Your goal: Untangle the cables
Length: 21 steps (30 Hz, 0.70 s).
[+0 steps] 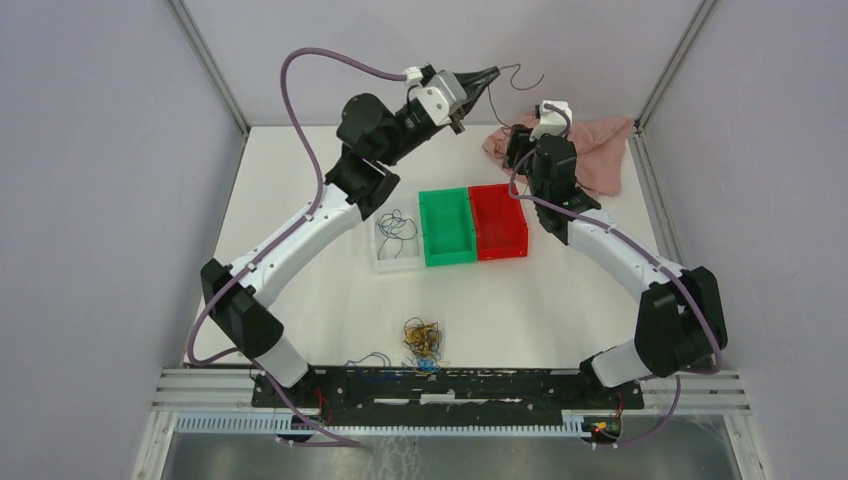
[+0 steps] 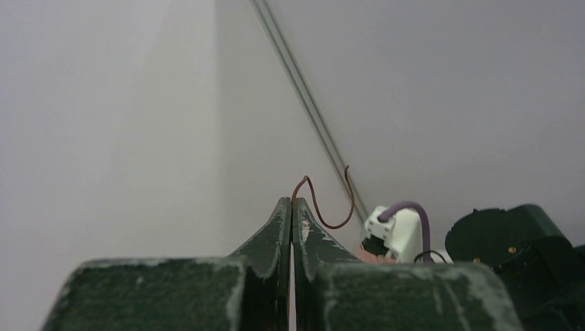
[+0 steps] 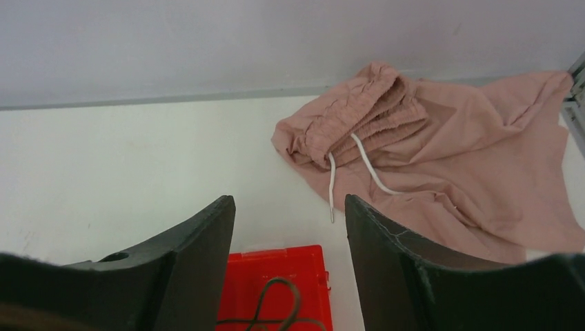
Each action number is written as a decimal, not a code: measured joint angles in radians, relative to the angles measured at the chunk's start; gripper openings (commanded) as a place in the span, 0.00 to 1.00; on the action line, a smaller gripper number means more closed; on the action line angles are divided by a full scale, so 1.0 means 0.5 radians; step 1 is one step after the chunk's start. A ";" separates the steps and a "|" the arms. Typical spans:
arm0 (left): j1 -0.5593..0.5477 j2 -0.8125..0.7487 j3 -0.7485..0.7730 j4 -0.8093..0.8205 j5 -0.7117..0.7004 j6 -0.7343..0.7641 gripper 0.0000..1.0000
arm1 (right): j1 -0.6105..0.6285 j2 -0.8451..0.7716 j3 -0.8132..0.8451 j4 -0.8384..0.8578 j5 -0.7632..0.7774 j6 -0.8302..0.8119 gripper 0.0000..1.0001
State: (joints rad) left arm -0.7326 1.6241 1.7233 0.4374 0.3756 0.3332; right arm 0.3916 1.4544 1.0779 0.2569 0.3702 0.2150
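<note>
Left fingers [image 2: 276, 238], clamped on a dark red cable [image 2: 330, 222], raised behind the red bin [image 1: 499, 249]; right fingers [image 3: 200, 241], apart, over that bin, which is empty.

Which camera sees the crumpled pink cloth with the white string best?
The right wrist view: the crumpled pink cloth looks big, with folds and white drawstring plain. The top view shows it small, partly behind the right arm. The left wrist view shows only a pinkish sliver.
</note>
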 measured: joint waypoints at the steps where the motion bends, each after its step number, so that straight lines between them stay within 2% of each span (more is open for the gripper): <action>1: 0.000 0.000 -0.056 0.000 -0.021 0.019 0.03 | 0.000 0.030 -0.002 -0.004 -0.006 0.006 0.69; 8: 0.000 0.004 -0.406 -0.055 -0.229 0.205 0.03 | 0.000 0.153 -0.018 -0.213 -0.092 0.167 0.82; 15: 0.000 0.005 -0.420 -0.068 -0.455 0.359 0.03 | 0.000 0.153 -0.018 -0.476 -0.220 0.321 0.83; 21: 0.000 0.005 -0.459 -0.140 -0.530 0.364 0.03 | 0.001 0.024 -0.153 -0.616 -0.350 0.454 0.76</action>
State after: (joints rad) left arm -0.7326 1.6264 1.4940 0.3676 0.1104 0.5152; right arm 0.3920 1.4666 1.0012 -0.0509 0.1951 0.4419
